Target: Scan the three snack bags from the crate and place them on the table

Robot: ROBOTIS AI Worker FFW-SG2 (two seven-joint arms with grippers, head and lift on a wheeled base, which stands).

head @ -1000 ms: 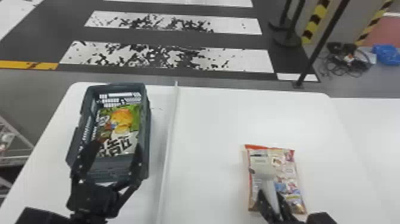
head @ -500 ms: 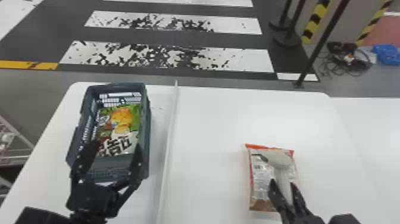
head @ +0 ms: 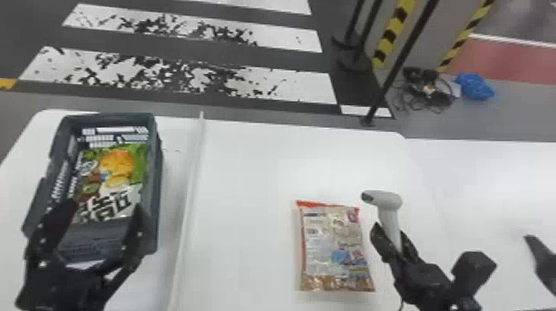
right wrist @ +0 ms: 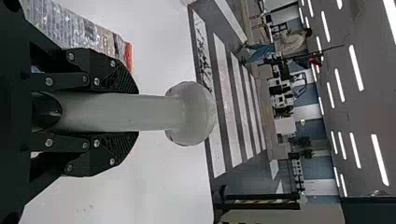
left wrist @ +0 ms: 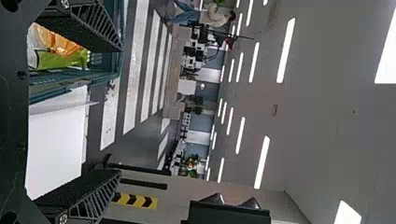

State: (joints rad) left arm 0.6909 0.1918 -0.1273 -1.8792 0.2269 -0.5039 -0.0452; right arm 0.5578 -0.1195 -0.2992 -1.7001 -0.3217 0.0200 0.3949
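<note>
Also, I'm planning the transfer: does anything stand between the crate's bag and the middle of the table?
Yes: to the right of the bag is a side wall of the crate, then a long white strip along the table. The bag would probably need lifting over both.

From my station I saw a smooth white desk (head: 256, 165) under a dark blue-grey plastic crate (head: 99, 235) with a slotted pattern in its walls. The glossy printed snack bag (head: 118, 165) inside was green and white, with orange and yellow shapes and bold black characters. The flat, shiny plastic bag (head: 331, 248) farther right had a red-orange edge, pale silvery print, a blue patch and a brownish bottom. My left tool (head: 105, 209) and right tool (head: 392, 230) were black; the handheld plastic scanner (head: 391, 200) was light grey. Beyond, the dark grey floor (head: 207, 51) carried white stripes mottled with black.
</note>
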